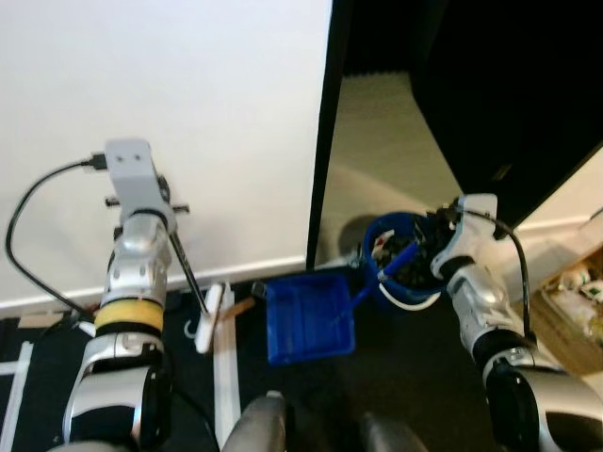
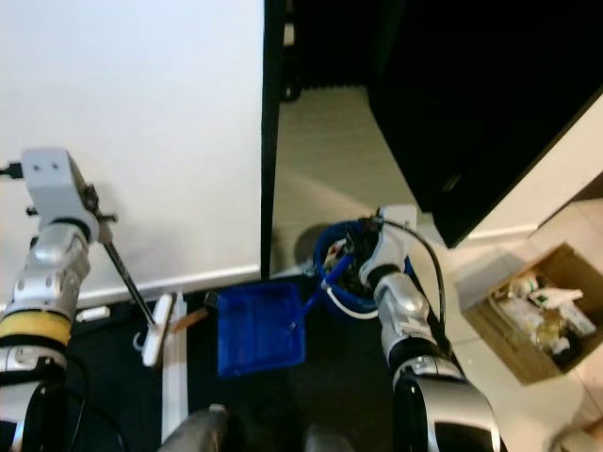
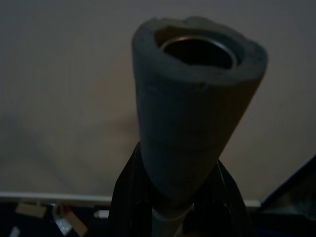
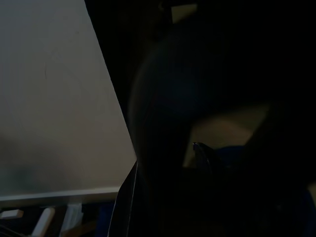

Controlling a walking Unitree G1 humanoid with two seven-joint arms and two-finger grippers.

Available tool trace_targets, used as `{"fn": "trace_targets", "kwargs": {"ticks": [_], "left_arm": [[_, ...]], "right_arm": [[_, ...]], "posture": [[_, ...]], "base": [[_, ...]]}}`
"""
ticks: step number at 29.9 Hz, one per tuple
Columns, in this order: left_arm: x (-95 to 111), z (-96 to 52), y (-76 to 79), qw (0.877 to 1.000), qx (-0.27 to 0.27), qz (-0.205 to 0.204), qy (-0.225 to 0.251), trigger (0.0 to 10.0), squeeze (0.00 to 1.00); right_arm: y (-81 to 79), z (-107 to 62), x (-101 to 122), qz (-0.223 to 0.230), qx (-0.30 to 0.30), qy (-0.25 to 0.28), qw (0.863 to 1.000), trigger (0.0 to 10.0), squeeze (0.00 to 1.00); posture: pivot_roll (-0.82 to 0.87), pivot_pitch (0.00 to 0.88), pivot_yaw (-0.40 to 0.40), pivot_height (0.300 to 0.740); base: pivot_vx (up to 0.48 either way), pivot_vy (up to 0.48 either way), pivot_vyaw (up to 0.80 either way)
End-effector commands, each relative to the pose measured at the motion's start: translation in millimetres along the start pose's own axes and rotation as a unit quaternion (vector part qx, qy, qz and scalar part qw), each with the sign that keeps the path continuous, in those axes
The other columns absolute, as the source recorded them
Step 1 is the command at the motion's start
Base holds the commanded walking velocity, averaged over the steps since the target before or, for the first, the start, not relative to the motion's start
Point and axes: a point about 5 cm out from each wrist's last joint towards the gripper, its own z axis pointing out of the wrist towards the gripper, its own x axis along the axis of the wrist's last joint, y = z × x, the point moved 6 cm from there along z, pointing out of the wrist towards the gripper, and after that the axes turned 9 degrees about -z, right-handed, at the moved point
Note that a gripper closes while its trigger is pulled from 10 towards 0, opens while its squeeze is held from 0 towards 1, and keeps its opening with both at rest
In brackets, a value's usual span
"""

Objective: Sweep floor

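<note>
Broom handle (image 3: 197, 123): grey foam tube, left fingers (image 3: 131, 197) clenched round it; right fingers' state unclear.

Soft head views, dim wrist views

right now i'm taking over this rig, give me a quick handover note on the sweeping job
Left gripper: shut on the broom handle; its white head rests on the dark floor by the wall.
Right gripper: at the blue bucket, on the dustpan's long handle; fingers not readable.
Blue dustpan lies flat on the floor between broom and bucket.
Done: both tools in hand, it seems.
Left: sweep scraps into the dustpan, then empty it.
</note>
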Motion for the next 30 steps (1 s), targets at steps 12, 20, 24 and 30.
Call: {"fn": "trace_targets", "kwargs": {"ticks": [12,20,24,30], "left_arm": [[3,-3.0,-5.6,1.000,0.017,0.009,0.013,10.0,0.00],[6,-1.8,-17.3,0.998,0.053,0.033,0.024,10.0,0.00],[12,-2.2,-21.0,0.996,0.060,0.047,0.045,10.0,0.00],[23,-1.6,-22.1,0.995,0.047,0.047,0.077,10.0,0.00]], "right_arm": [[3.9,-3.5,-3,-0.009,0.002,-0.005,1.000,10.0,0.00],[1.9,-2.6,-1,-0.014,0.007,-0.001,1.000,10.0,0.00],[1.3,-2.8,-2,-0.015,0.008,-0.003,1.000,10.0,0.00],[14.1,-5.7,-8,-0.072,-0.025,-0.027,0.997,10.0,0.00]], "posture": [[0.09,0.000,-0.032,0.740],[0.09,0.000,-0.028,0.740],[0.09,0.000,-0.029,0.740],[0.09,0.014,-0.032,0.740]], "base": [[0.000,-0.240,0.00],[0.000,0.000,0.00],[0.000,0.000,0.00],[0.000,0.000,0.00]]}}
